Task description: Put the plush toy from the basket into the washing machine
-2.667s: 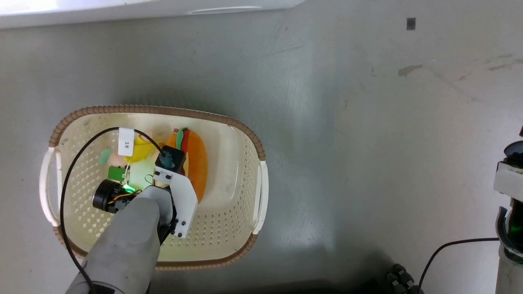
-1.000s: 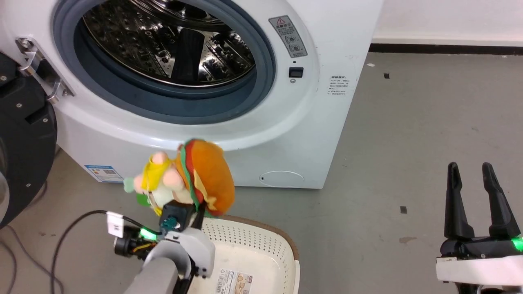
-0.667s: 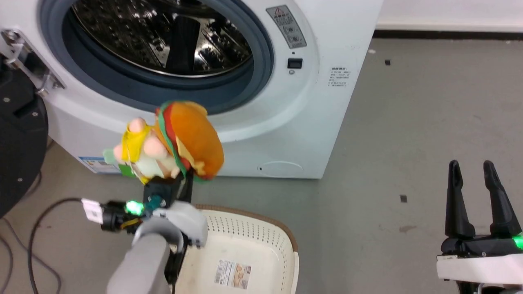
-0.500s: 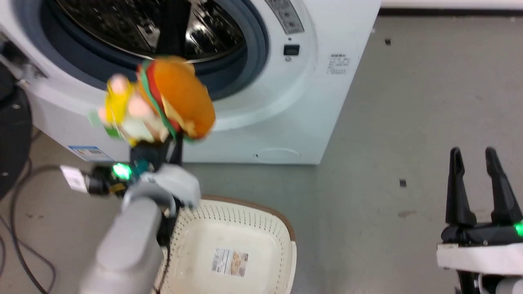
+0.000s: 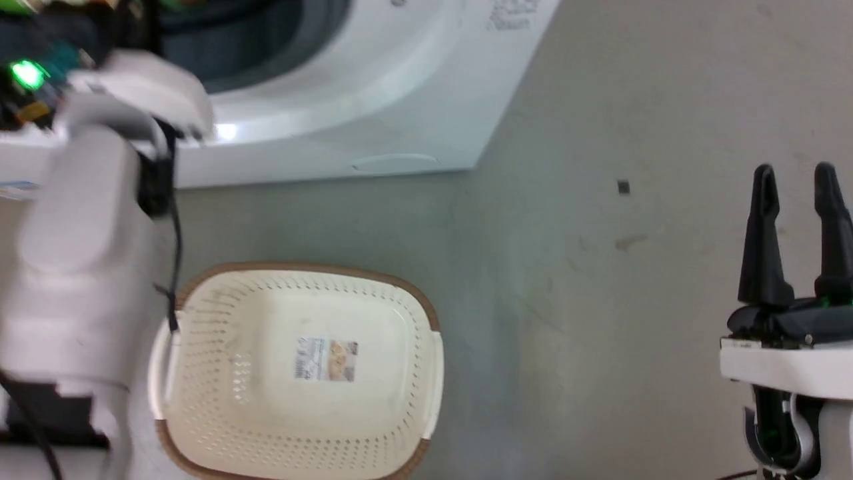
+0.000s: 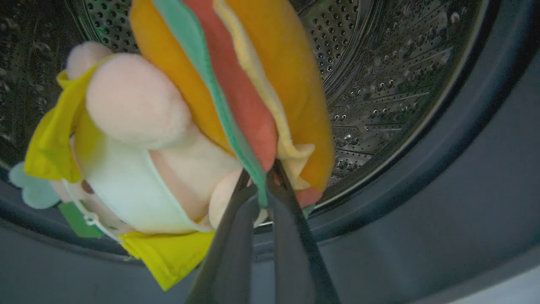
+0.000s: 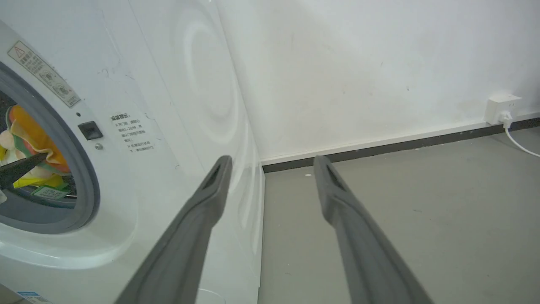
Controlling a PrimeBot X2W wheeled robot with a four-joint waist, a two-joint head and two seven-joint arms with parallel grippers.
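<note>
head: down on basket (image 5: 303,267) | left wrist: close into drum (image 6: 379,84) | right wrist: same porthole (image 7: 90,185), farther

The basket (image 5: 313,267) lies before the washing machine (image 5: 333,127), plush toy (image 6: 211,105) in its porthole (image 6: 443,169).

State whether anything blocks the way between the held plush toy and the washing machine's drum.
Nothing visible does. The left gripper is shut on the plush toy, which hangs at the grey porthole rim. The steel drum of the washing machine beyond shows nothing in the way.
</note>
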